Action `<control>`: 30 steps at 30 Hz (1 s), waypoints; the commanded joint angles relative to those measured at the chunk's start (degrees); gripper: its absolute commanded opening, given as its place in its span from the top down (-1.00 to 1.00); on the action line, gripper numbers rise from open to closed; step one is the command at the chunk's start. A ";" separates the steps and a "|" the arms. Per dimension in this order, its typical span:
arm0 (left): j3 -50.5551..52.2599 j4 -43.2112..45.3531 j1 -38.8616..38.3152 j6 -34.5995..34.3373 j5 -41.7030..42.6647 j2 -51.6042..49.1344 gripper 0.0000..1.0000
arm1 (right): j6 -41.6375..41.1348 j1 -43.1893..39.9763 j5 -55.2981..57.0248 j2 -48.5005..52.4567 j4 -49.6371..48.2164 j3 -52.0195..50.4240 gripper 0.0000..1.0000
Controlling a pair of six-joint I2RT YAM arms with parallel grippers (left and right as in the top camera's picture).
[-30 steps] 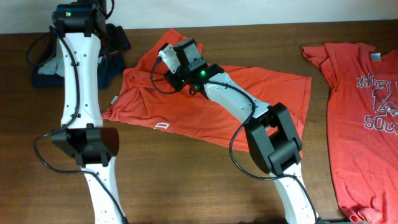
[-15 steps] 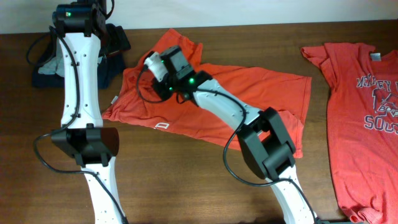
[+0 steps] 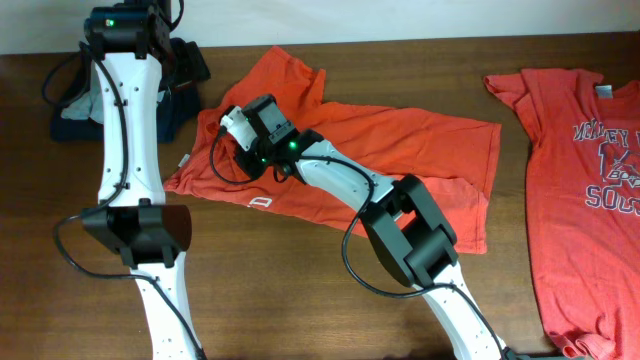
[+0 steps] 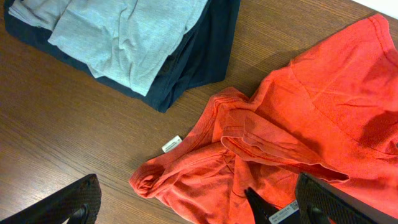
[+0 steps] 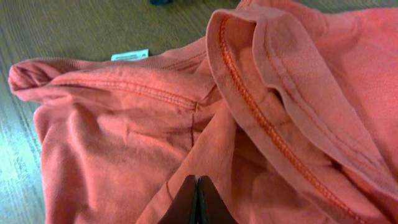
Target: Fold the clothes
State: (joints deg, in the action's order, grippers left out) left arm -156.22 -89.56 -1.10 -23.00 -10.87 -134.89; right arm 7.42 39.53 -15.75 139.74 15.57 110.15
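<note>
Stage: early | Your orange-red cotton T-shirt [image 3: 400, 140] lies crumpled at centre, unfolded | right gripper [image 5: 196, 198]: jaws together at its left edge | left gripper [image 4: 202, 208]: spread wide, empty | second printed orange-red T-shirt [image 3: 590, 200], far right, awaits you.

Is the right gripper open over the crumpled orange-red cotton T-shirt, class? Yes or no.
No, the right gripper has its dark fingertips pressed together with no gap, just over the crumpled orange-red cotton T-shirt.

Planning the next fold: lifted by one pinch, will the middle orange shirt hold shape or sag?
Probably sags: the orange shirt lies rumpled, hems folded over. Likely light: thin knit. Trailing cloth may drag on the table.
</note>
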 commanded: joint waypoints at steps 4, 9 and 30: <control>-0.09 0.04 0.04 -0.11 0.42 0.24 -0.99 | -0.68 -0.15 1.84 1.57 -2.82 1.11 0.92; -0.09 0.04 0.04 -0.11 0.42 0.24 -0.98 | -0.68 -0.17 3.10 3.80 -3.10 1.05 0.92; -0.09 0.07 0.04 -0.11 0.42 0.24 -0.98 | -0.68 -4.07 10.47 4.74 -11.54 1.09 0.92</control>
State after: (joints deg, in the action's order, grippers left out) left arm -156.22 -89.56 -1.10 -23.00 -10.87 -134.89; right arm 7.44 37.19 -9.15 143.87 4.97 110.17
